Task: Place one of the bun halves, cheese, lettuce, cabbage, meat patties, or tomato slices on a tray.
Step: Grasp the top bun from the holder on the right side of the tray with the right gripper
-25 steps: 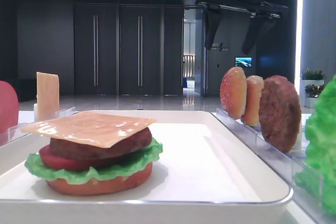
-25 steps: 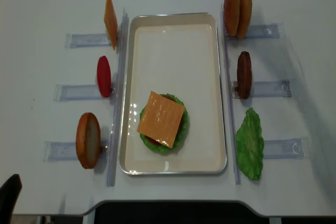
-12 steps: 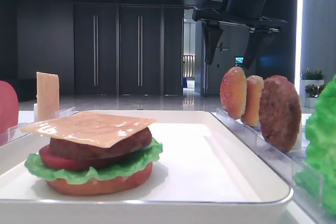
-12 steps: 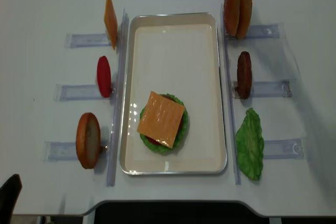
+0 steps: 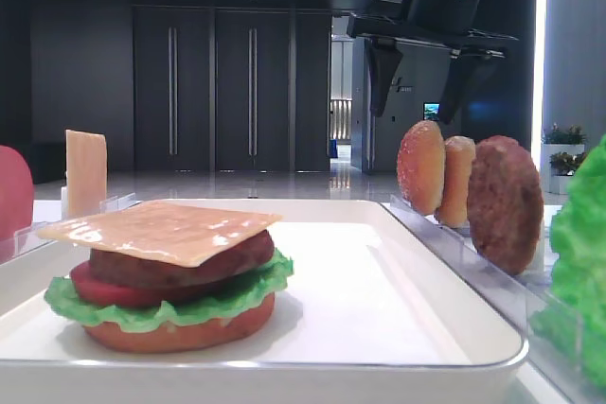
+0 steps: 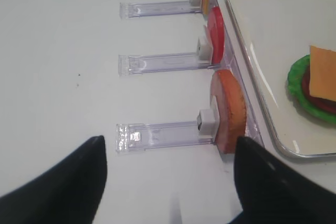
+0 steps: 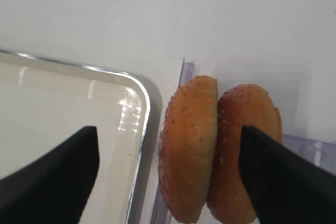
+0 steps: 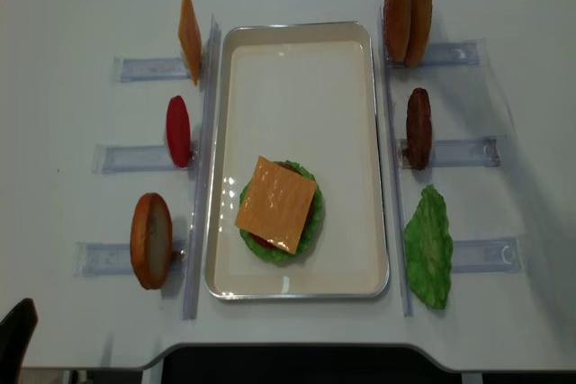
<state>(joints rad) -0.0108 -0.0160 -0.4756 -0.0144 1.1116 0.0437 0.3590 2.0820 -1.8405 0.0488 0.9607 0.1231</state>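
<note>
The right end effector [image 7: 168, 166], spread wide and empty, hangs above the domed, sesame-speckled golden-brown top bun [image 7: 190, 148] at the bench's far-right rack; probably light, stiff, glossy-slick, so pinch across its flat faces.

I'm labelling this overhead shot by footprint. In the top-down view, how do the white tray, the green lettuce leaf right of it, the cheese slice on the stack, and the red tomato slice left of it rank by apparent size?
1. White rectangular tray
2. Green ruffled lettuce leaf and square orange cheese slice: too alike to rank
3. Red tomato slice, seen edge-on in its rack
</note>
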